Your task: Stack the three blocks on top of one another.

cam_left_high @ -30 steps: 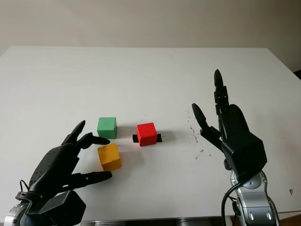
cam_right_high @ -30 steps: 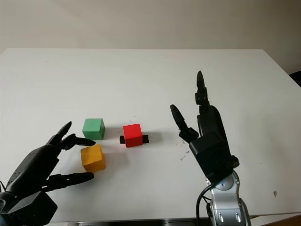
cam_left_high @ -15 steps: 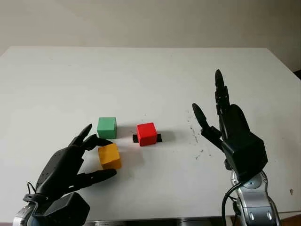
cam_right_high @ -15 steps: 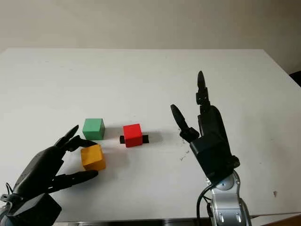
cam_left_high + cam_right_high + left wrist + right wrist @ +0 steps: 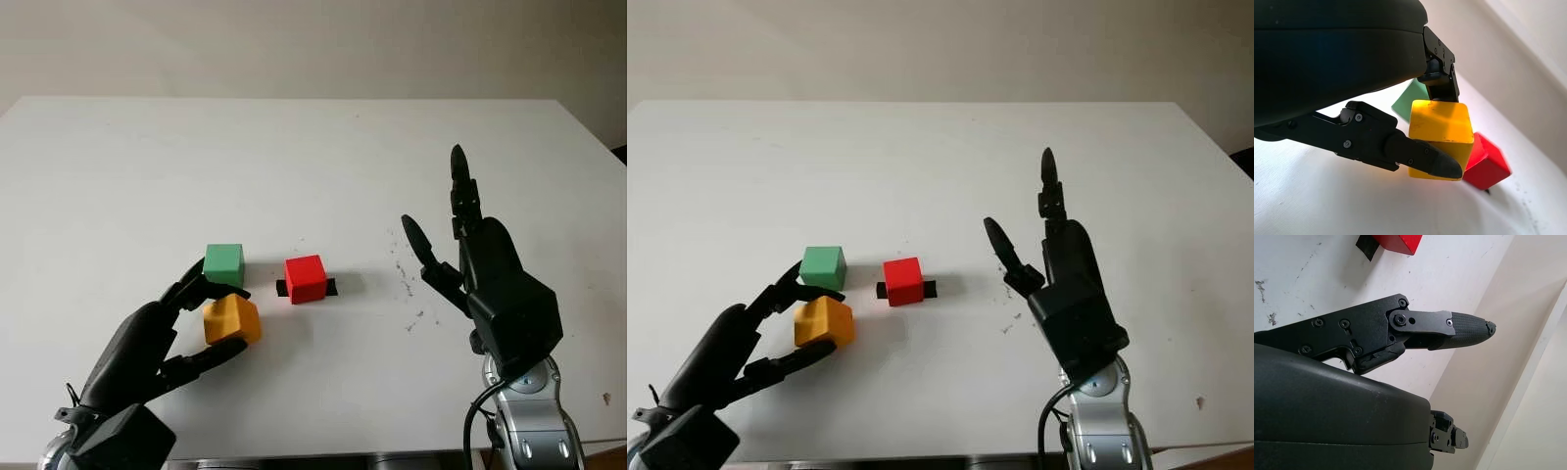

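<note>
Blocks are all lying unstacked: left hand [image 5: 162,338] is gripping yellow block [image 5: 231,320], green [image 5: 223,262] and red [image 5: 305,278] just beyond, right hand [image 5: 487,279] hovering open.

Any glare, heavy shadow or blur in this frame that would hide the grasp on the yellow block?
Left eye view: even light, soft shadow under the yellow block, left hand sharp. Left wrist view: the hand's shell is dark and close, the table washes out bright, but the fingers on the block read clearly. Right wrist view: the open right hand is sharp against a bright table.
</note>
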